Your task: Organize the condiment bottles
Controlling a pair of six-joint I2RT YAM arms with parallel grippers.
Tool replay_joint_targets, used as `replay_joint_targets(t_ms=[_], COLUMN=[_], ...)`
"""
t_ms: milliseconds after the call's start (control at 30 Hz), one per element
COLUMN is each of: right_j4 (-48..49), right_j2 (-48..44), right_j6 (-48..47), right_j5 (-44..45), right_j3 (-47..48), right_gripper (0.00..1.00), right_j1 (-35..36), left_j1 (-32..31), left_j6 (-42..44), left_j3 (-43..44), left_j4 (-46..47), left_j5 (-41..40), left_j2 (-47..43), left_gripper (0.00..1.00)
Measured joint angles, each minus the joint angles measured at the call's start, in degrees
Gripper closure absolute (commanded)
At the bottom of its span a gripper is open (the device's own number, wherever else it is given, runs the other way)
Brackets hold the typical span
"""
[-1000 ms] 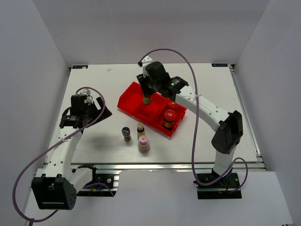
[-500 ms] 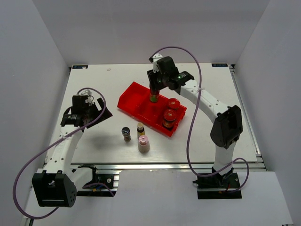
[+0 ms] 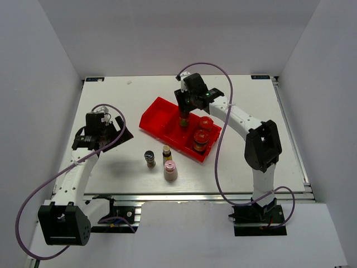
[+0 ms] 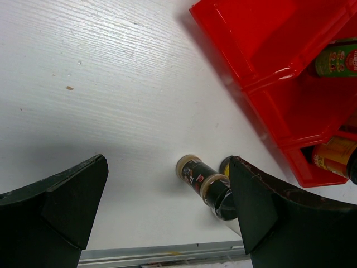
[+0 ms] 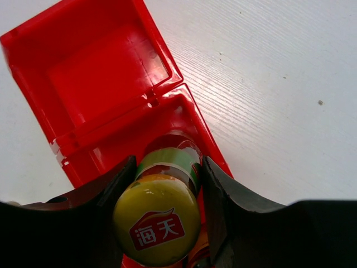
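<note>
My right gripper (image 3: 184, 106) is shut on a slim dark yellow-capped bottle (image 3: 183, 119), upright in the middle compartment of the red tray (image 3: 157, 118). In the right wrist view the fingers (image 5: 223, 201) clamp the bottle (image 5: 157, 226) just below its cap. Two red-lidded jars (image 3: 206, 123) (image 3: 199, 137) stand in the tray's right compartment. On the table in front of the tray stand a black-capped shaker (image 3: 149, 158), a second yellow-capped bottle (image 3: 166, 152) and a pink-capped bottle (image 3: 170, 170). My left gripper (image 3: 107, 133) is open and empty, left of them; the left wrist view shows the shaker (image 4: 203, 184) between its fingers, further off.
The tray's left compartment (image 5: 100, 84) holds nothing. In the left wrist view the tray (image 4: 262, 61) fills the upper right, and the table's near metal edge (image 4: 156, 254) runs along the bottom. White walls enclose the table on three sides.
My right gripper has carried the yellow-capped bottle rightward from over the tray's left part into the middle compartment and lowered it. The left arm has barely moved.
</note>
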Motion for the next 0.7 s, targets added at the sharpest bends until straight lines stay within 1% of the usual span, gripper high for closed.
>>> replay_joint_targets(t_ms=[133,367,433,500,567,633,700], right_j4=[1.33,5.31,6.01,7.23,7.69,8.37,8.85], right_j2=[1.22,1.51,1.51,1.31,1.16,0.96,0.87], right_j6=[-0.02,0.0,0.0,0.02,0.13,0.15,0.0], right_j5=[-0.02,-0.07,0.04,0.04,0.11,0.61,0.96], right_j3=[-0.72,-3.76,-3.96,-4.72,-5.14,-5.77,-6.1], right_gripper=[0.66,0.56,0.49,0.44,0.36,0.3,0.27], right_j1=[-0.39,-0.55,-0.55,-0.52,-0.52,-0.52,-0.55], left_j1=[0.0,0.0,0.0,0.0,0.0,0.0,0.0], left_j6=[-0.02,-0.02,-0.02,-0.02,-0.02,-0.02,-0.02], left_j3=[0.0,-0.2,-0.22,-0.22,-0.22,-0.22,-0.22], left_j4=[0.0,0.02,0.0,0.0,0.0,0.0,0.0], left_j5=[0.0,0.0,0.0,0.0,0.0,0.0,0.0], left_j2=[0.0,0.0,0.0,-0.02,-0.02,-0.02,-0.04], left_gripper=[0.0,0.0,0.0,0.0,0.0,0.0,0.0])
